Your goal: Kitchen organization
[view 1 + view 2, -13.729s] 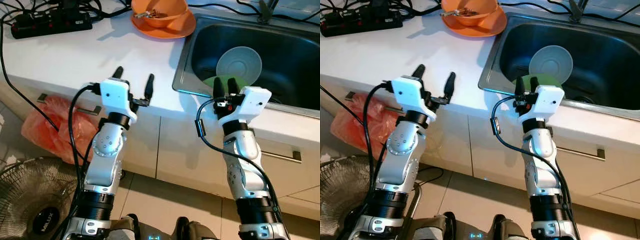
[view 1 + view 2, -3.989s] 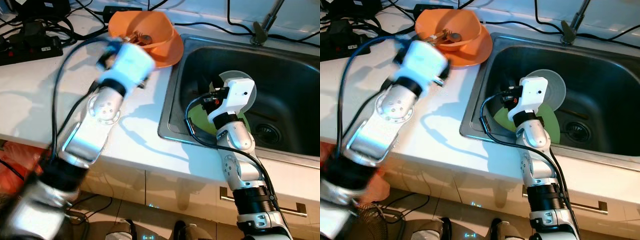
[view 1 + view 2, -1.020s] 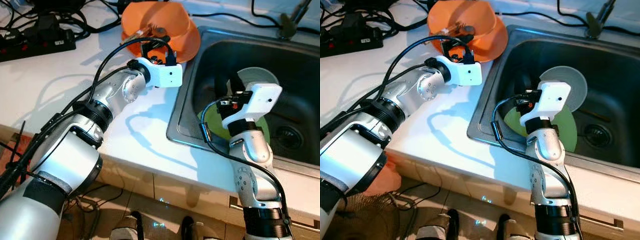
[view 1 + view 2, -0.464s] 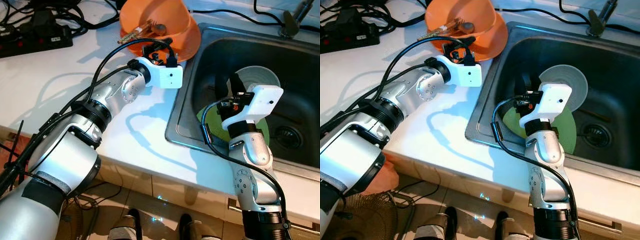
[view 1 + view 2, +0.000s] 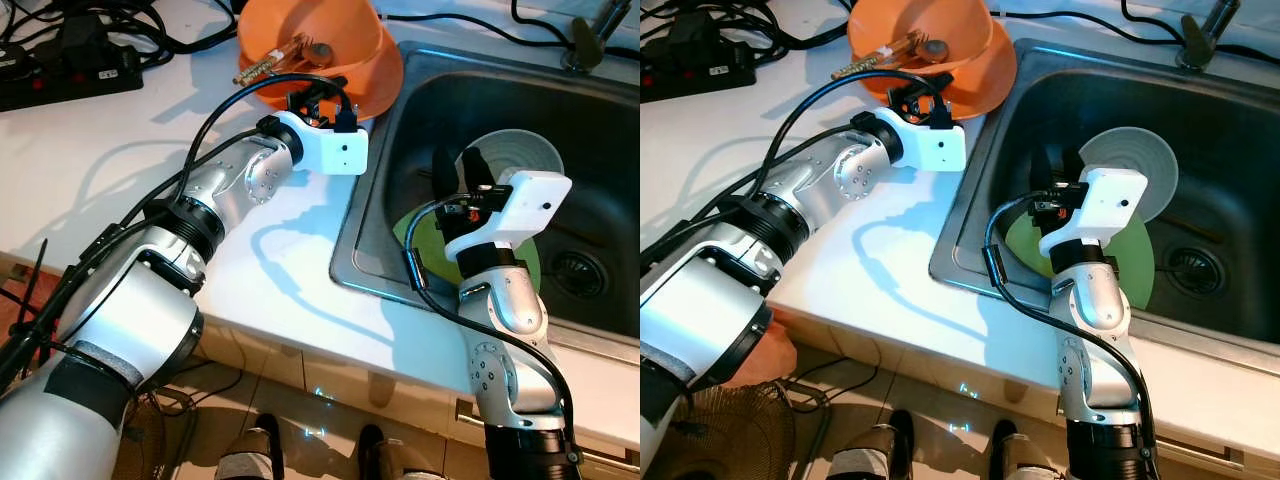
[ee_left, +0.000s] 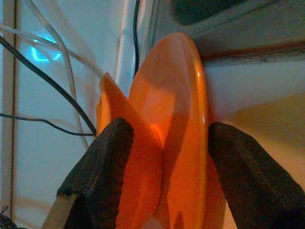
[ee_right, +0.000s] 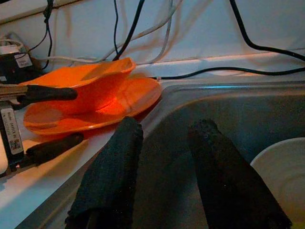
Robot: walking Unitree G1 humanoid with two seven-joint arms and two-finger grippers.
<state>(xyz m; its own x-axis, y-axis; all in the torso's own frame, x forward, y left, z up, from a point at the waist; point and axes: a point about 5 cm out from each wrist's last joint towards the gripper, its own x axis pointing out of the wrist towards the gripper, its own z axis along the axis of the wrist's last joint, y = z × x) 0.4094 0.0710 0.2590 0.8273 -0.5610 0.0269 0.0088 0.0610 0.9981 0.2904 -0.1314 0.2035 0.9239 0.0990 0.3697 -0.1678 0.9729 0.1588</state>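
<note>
L gripper (image 6: 164, 162) open astride orange plate (image 6: 183, 109) rim, R gripper (image 7: 162, 157) open over sink (image 5: 600, 130).

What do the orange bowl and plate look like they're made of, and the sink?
Orange bowl and orange plate: probably plastic or melamine, uniformly coloured, thin-edged, with a soft sheen. Sink: apparently brushed stainless steel, grey with a reflective rim.

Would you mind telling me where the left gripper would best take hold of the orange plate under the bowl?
Probably at the orange plate's thin near rim, coming in level from the counter side. The orange bowl covers the middle, so only the rim is free; the left gripper sits there, fingers straddling the edge.
</note>
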